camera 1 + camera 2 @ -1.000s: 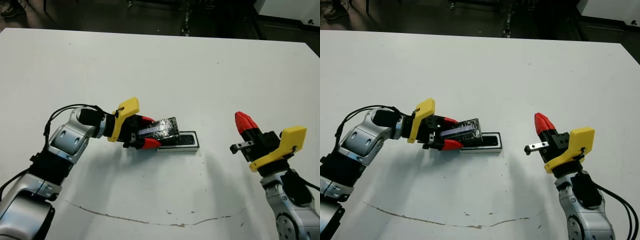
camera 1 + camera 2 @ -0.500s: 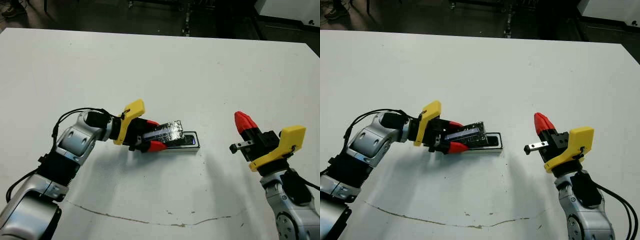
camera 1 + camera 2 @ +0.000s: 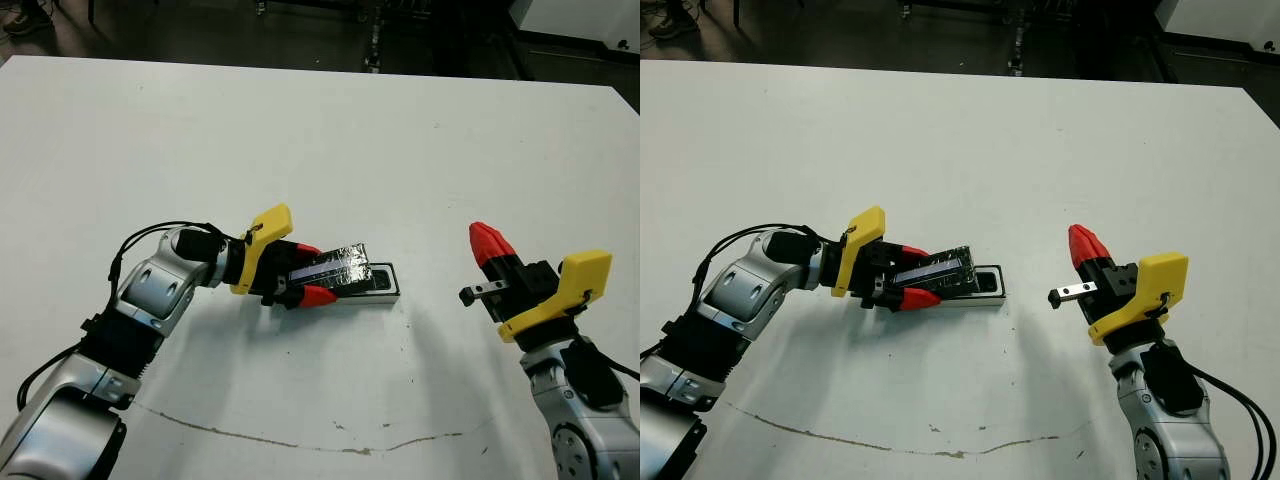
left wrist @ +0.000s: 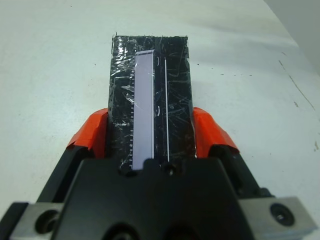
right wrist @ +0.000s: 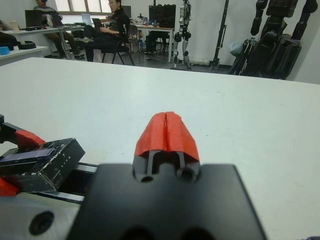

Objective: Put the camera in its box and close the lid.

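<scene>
— Since a second before, your left hand had carried the glossy, crinkly black rectangular lid further over the shallow dark-rimmed tray of a box on the white tabletop, hadn't it?

— Yes, pinched by its long sides, tilted, one end low over the tray. You had something light, stiff and slick; grip those sides. The forearm lay low, reaching inward. Your right hand, fingers pressed together, hung apart, empty.
</scene>
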### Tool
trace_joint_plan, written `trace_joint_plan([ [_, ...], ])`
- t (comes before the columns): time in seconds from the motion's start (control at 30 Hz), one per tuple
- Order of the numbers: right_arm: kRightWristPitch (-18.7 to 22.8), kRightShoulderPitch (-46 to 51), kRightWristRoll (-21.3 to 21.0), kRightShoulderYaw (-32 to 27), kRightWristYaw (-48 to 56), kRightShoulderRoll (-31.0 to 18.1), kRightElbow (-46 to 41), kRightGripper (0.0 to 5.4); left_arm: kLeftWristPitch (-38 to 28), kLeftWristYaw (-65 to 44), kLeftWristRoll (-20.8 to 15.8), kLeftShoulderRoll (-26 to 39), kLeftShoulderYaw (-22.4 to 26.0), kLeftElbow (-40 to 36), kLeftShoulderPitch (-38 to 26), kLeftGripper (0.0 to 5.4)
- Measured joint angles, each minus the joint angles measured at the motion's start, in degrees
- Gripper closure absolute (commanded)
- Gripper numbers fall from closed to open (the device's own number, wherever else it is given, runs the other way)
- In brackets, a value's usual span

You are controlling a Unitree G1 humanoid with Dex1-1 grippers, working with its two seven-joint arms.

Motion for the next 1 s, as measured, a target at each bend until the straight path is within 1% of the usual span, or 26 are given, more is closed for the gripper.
trace_joint_plan([
  [0.2, 0.0, 0.01, 0.04, -0.06, -0.01, 0.0, 0.0, 5.4, -3.28, 0.15, 1.48, -1.3, -0.77, 2.39, -0.38, 2.22],
  [0.37, 0.0, 0.01, 0.1, -0.08, -0.01, -0.01, -0.01, 5.4, -3.1, 0.95, 2.94, -2.86, -2.07, 3.67, -1.65, 2.22],
  [0.8, 0.04, 0.04, 0.36, -0.27, -0.3, -0.01, -0.1, 5.4, -4.28, 1.18, 3.06, -8.21, -2.57, 11.17, -4.44, 2.22],
  [1.0, 0.55, 0.29, 0.64, -0.53, -0.91, -0.1, -0.72, 5.4, -1.27, 2.04, 2.79, -9.51, -1.92, 11.73, -4.8, 2.22],
])
